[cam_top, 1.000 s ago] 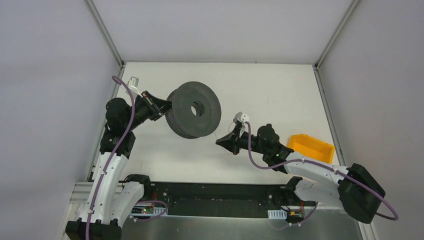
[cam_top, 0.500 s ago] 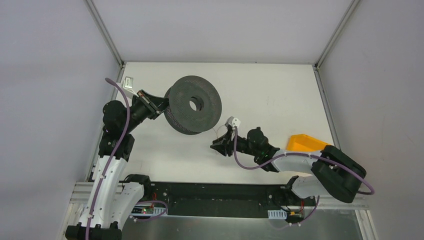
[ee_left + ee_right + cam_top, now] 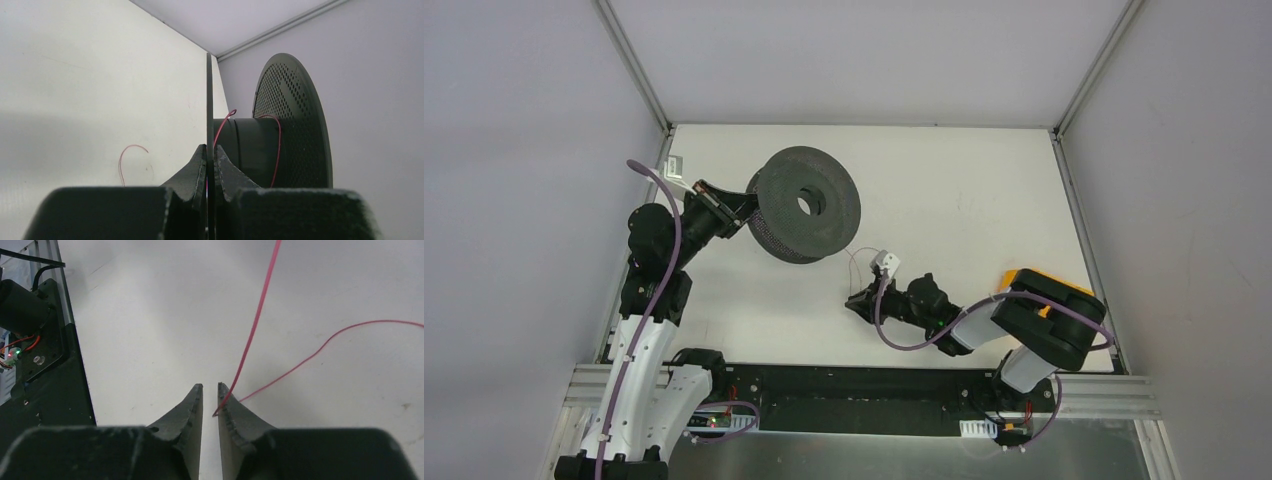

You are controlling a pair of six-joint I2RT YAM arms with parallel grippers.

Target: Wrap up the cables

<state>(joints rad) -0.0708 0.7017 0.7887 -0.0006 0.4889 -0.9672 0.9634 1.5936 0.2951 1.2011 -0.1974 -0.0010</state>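
Note:
The dark grey spool [image 3: 804,205] is held up off the table at the back left, with my left gripper [image 3: 742,205] shut on the thin edge of its near flange [image 3: 209,100]. The cable, a thin red strand [image 3: 278,145], loops round the spool's hub, and a loose curl of it [image 3: 120,167] lies on the table. From the spool it runs faintly [image 3: 851,262] down to my right gripper [image 3: 854,303], low over the table. That gripper [image 3: 210,386] stands slightly open. A bend of the cable [image 3: 256,315] hooks against its right finger [image 3: 235,415] and is not pinched.
An orange bin [image 3: 1064,290] sits at the right, partly behind my folded right arm. The black base rail [image 3: 45,370] runs close along the gripper's left. White walls close in the table at the left, back and right.
My right gripper has come nearer and lower, its arm folding in, and its jaws have parted, so the cable is no longer clamped. The left arm has carried the spool slightly back and left.

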